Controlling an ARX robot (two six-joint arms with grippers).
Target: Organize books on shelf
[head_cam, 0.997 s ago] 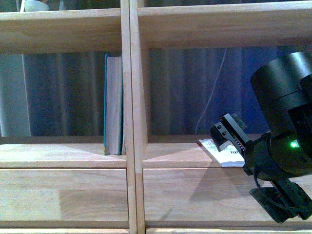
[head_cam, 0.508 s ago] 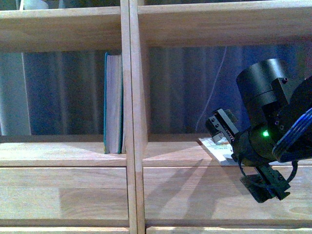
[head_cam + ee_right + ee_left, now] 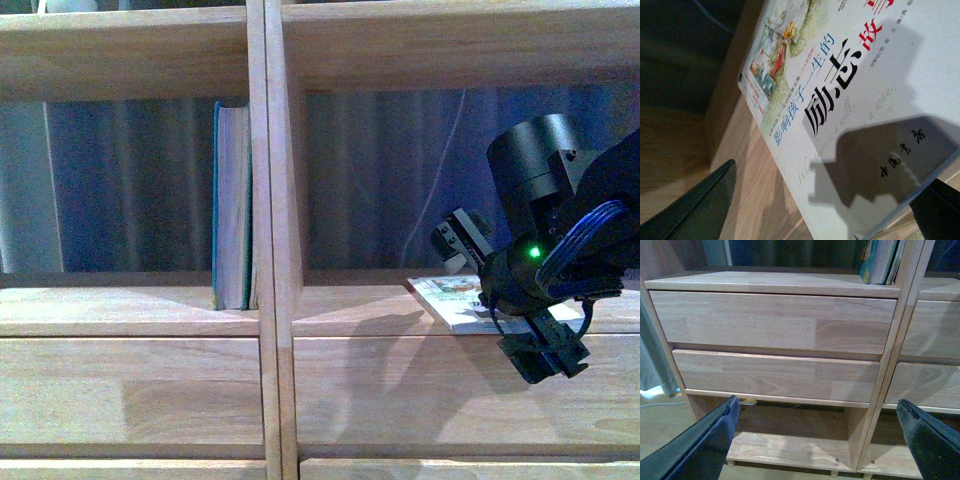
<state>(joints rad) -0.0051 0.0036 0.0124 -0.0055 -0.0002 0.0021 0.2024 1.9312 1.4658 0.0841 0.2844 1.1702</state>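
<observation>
The right arm (image 3: 560,265) is matt black, with a round drum-shaped joint (image 3: 538,165), a small green light (image 3: 533,252), looping blue cables (image 3: 590,228) and small screws (image 3: 572,154). The left wrist view shows two dark, tapered fingers (image 3: 710,442).

A home-like room, perhaps a study; a light-wood shelf (image 3: 270,200) with plain drawer fronts (image 3: 772,322) holds a teal hardback (image 3: 233,205) and an illustrated paperback (image 3: 445,300); pleated curtains (image 3: 140,190) hang behind it.

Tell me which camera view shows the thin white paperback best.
The right wrist view: the paperback fills it, cover print readable. The front view shows only part, flat on the shelf, the rest behind the right arm. The left wrist view shows drawer fronts, not this book.
</observation>
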